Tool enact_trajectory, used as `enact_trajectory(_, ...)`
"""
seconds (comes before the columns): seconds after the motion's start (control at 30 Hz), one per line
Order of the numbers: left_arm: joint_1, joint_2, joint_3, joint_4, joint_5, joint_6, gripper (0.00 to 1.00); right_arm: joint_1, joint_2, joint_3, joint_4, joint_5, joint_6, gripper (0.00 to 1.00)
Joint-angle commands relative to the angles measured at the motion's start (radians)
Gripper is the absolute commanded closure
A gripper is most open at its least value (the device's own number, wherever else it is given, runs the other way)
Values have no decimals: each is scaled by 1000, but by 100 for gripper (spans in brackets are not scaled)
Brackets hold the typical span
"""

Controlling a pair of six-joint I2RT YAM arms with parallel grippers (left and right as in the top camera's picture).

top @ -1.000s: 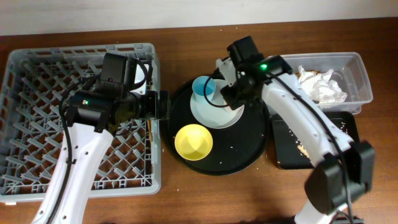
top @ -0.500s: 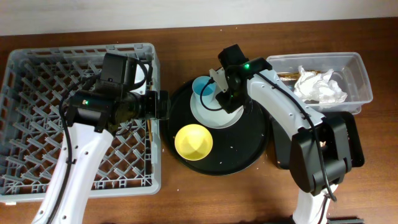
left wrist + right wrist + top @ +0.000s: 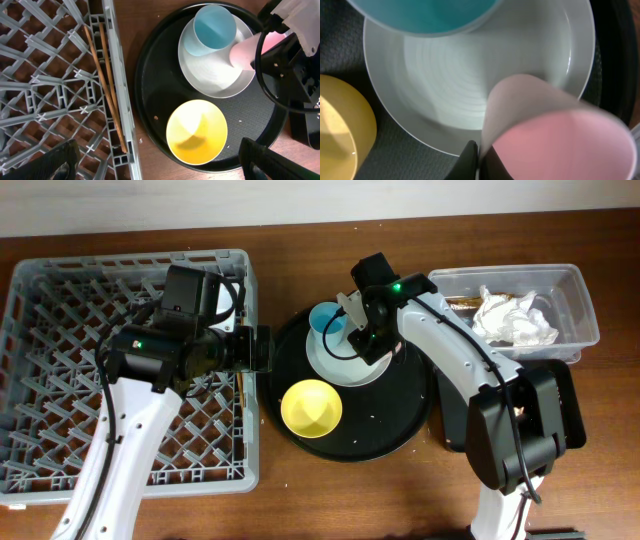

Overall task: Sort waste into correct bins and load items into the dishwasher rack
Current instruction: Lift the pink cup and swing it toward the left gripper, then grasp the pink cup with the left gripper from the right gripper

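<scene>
My right gripper is shut on the rim of the pink cup and holds it tilted over the pale plate. The blue cup stands on the plate's far edge, and the yellow bowl sits in front of it. My left gripper is open and empty above the gap between the grey dishwasher rack and the bowl. The chopsticks lie in the rack along its right wall. The white napkin and brown wrapper lie in the clear tub.
The plate, cups and bowl sit on a big round black tray at the table's middle. The shallow black tray lies in front of the tub, mostly hidden by my right arm. Bare wood shows along the front edge.
My right arm lowered its gripper over the plate with the pink cup. The left arm has not moved.
</scene>
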Motion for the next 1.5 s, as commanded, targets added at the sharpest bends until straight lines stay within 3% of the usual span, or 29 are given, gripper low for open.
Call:
enact_trajectory(0.0, -3, 0, 12, 2, 10, 2, 1, 3, 3, -14, 1, 4, 5, 96)
enact_trajectory(0.1, -3, 0, 12, 2, 10, 2, 1, 4, -14, 21, -15, -18, 6, 96)
enact_trajectory(0.37, -3, 0, 12, 2, 10, 2, 1, -5, -220, 368, -356, -31, 10, 96)
enact_trajectory(0.5, -3, 0, 12, 2, 10, 2, 1, -59, -332, 410, -422, -51, 44, 96)
enact_trajectory(0.63, -3, 0, 12, 2, 11, 2, 1, -178, -417, 410, -453, -240, 42, 96)
enact_trajectory(0.77, -3, 0, 12, 2, 13, 2, 1, -335, -434, 409, -539, -461, -61, 96)
enact_trajectory(0.87, -3, 0, 12, 4, 121, 2, 1, -420, -429, 407, -607, -598, -178, 96)
enact_trajectory(0.93, -3, 0, 12, 47, 309, 64, 1, -474, -428, 407, -643, -689, -246, 96)
enact_trajectory(0.97, -3, 0, 12, 71, 423, 144, 1, -496, -428, 407, -659, -740, -278, 96)
enact_trajectory(1.07, -3, 0, 12, 127, 993, 438, 1, -542, -429, 399, -702, -910, -369, 96)
enact_trajectory(1.13, -3, 0, 12, 146, 1158, 470, 1, -534, -429, 389, -702, -981, -370, 96)
enact_trajectory(1.23, -3, 0, 12, 198, 1229, 470, 1, -463, -429, 379, -701, -1116, -388, 96)
enact_trajectory(1.47, -6, 0, 12, 265, 1230, 468, 1, -280, -427, 379, -663, -1129, -407, 96)
